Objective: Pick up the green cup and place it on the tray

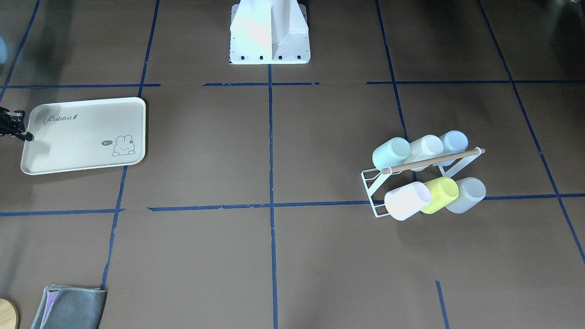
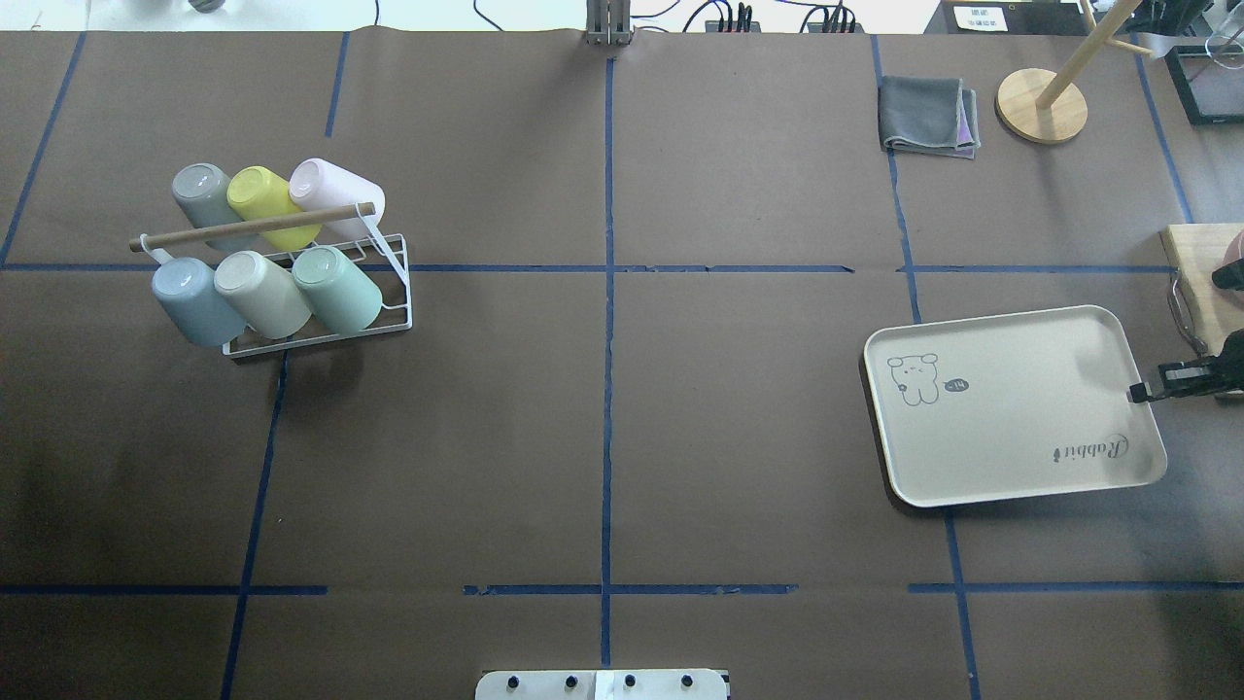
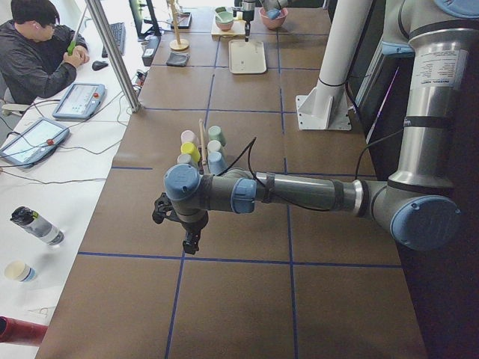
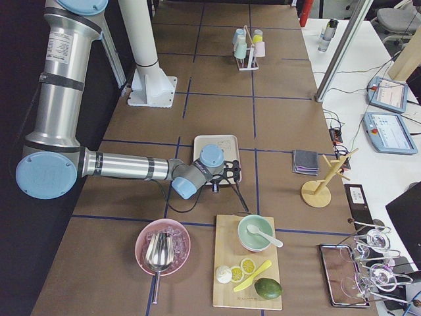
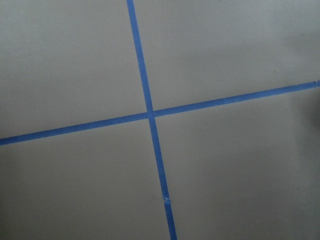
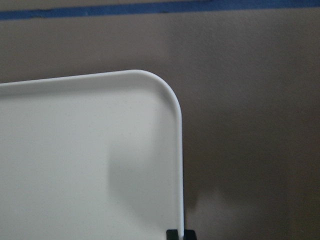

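At the tray's short edge, the right gripper sits with a fingertip at the rim; it is closed on the rim. The left gripper hangs over the table beyond the rack, state unclear. The green cup lies tilted in that rack among 6 cups, well apart from both grippers and the tray.

Blue tape lines cross the brown table. The cream tray bears a bunny print. The green cup is pale mint, among a cream cup, blue cup, grey cup, yellow cup and pink cup.
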Controlling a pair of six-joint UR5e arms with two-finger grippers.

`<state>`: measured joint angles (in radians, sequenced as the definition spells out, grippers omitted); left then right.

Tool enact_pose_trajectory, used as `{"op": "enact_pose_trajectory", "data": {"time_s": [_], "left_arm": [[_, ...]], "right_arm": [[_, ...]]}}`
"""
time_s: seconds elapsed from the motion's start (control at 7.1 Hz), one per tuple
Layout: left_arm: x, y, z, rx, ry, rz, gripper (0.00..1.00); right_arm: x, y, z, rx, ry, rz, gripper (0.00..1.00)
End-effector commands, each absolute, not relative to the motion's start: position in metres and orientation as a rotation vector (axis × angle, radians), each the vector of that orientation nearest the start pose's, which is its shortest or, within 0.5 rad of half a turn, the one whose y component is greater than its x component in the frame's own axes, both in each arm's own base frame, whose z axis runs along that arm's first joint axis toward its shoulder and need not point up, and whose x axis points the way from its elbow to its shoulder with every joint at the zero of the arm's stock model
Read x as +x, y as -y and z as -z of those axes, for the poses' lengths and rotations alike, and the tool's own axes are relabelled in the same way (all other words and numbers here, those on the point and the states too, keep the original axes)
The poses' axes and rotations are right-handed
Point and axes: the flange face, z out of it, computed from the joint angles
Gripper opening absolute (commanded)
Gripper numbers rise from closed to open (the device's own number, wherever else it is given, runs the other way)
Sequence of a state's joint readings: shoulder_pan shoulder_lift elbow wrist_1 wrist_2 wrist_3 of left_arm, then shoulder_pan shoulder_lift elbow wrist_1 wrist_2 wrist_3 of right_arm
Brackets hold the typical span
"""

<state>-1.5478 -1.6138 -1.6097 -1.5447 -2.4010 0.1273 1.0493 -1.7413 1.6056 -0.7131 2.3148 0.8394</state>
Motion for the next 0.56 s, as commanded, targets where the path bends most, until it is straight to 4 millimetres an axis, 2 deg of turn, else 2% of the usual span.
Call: {"op": "enact_pose_trajectory", "data": {"time_s": [0.0,0.28,0.42], "left_arm": [[-0.048,0.514,-0.617,0.094,-0.831,-0.164,1.0],[-0.048,0.514,-0.617,0.093,-0.828,-0.162,1.0],[-0.048,0.514,-0.618,0.092,-0.829,-0.163,1.0]], "right_arm": [[-0.201,0.459,-0.558,0.046,1.068,-0.179,0.0],[-0.247,0.493,-0.495,0.048,1.114,-0.159,0.0],[-0.284,0.505,-0.457,0.028,1.13,-0.145,0.0]]}}
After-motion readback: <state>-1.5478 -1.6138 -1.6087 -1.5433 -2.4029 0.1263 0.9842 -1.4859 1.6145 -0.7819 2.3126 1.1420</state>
